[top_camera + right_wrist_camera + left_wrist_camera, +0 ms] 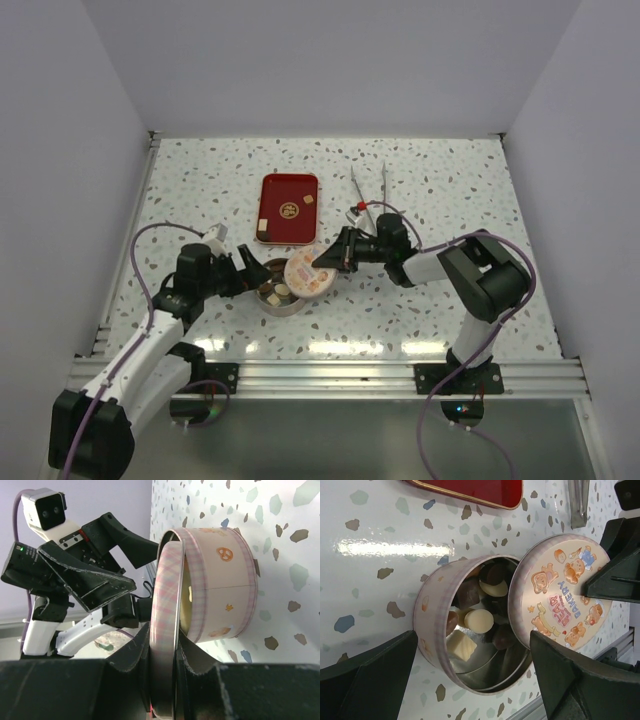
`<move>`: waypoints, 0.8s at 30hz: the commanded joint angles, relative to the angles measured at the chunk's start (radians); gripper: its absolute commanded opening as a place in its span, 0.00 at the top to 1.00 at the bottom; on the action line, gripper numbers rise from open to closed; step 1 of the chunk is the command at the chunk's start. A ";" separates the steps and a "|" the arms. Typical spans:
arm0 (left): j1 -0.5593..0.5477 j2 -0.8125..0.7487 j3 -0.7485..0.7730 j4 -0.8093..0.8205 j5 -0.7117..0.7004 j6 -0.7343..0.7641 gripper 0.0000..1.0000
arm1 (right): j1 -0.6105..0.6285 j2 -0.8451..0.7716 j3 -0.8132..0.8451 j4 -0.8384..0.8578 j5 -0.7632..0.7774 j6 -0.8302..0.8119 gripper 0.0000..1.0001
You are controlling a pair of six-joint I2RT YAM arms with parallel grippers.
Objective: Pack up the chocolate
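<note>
The right gripper (165, 652) is clamped on the rim of the lid (165, 605), one finger on each face. The lid is held tilted, printed side up, with its left edge over the right rim of the tin (432, 625), so most of the tin's mouth is uncovered. Inside lies the chocolate (479, 620), dark and pale pieces heaped toward the far side, with bare metal showing at the near side. The tin stands on the speckled table (450, 180), near the middle. The left gripper (250, 275) hangs just left of the tin with its fingers spread wide, holding nothing. Farther back lies a red tray (275, 190) with a couple of small pale pieces on it. To its right lie metal tongs (368, 185).
</note>
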 commanded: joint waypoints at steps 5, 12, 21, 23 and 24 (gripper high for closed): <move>-0.010 -0.014 -0.016 0.081 0.055 -0.042 0.00 | 0.021 0.007 0.047 -0.156 0.060 -0.154 0.81; -0.010 -0.015 -0.030 0.103 0.078 -0.060 0.00 | 0.058 0.032 0.087 -0.247 0.088 -0.226 0.78; -0.010 -0.020 -0.034 0.109 0.084 -0.061 0.00 | 0.070 0.038 0.101 -0.363 0.126 -0.310 0.68; -0.010 -0.017 -0.036 0.113 0.084 -0.062 0.00 | 0.078 0.037 0.113 -0.382 0.135 -0.324 0.68; -0.010 -0.017 -0.036 0.115 0.087 -0.064 0.00 | 0.082 0.038 0.118 -0.399 0.140 -0.336 0.66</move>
